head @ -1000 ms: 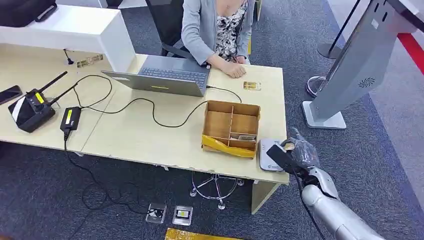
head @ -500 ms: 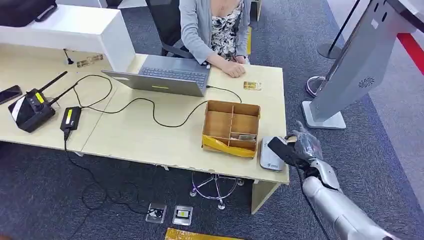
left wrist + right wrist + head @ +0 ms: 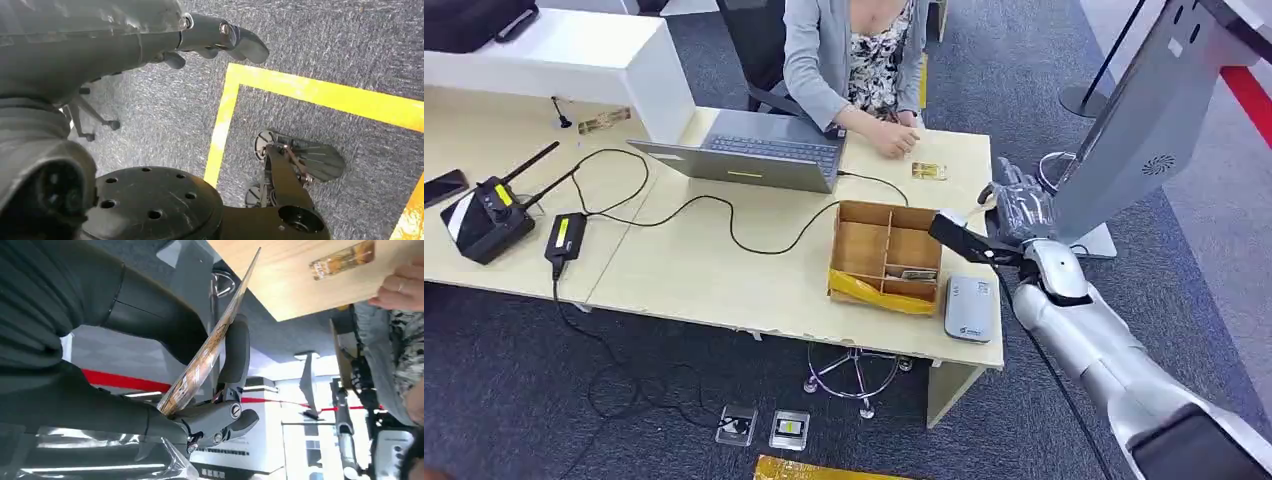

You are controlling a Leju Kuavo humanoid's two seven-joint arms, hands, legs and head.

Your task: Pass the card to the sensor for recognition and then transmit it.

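Since the earlier frame the right hand (image 3: 1014,210) has risen from beside the white sensor (image 3: 969,308) at the bench's near right corner and swung toward twelve o'clock, so that it now hangs over the right edge of the bench (image 3: 724,270), level with the wooden box (image 3: 886,256); the sensor lies bare on the bench with nothing over it.

Going from the left of the head view: a phone (image 3: 444,187) lies at the far left edge, then a black radio unit with antennas (image 3: 486,218), and a black power brick (image 3: 564,237) whose cable runs rightward to a grey laptop (image 3: 754,160). A person in a grey cardigan (image 3: 824,55) sits at two o'clock from the laptop, one hand (image 3: 892,140) resting on the bench. Just at four o'clock from that hand lies a spare card (image 3: 928,171) flat on the bench. The wooden box with its dividers stands at six o'clock from that card, and the sensor sits at its five o'clock, just beside it.

In the right wrist view the card (image 3: 210,347) is pinched edge-on between the thick thumb and the dark fingers (image 3: 235,352) of the right hand. The left hand (image 3: 125,35) hangs over grey carpet with a yellow floor line (image 3: 300,92); its fingers are loosely bent and hold nothing.
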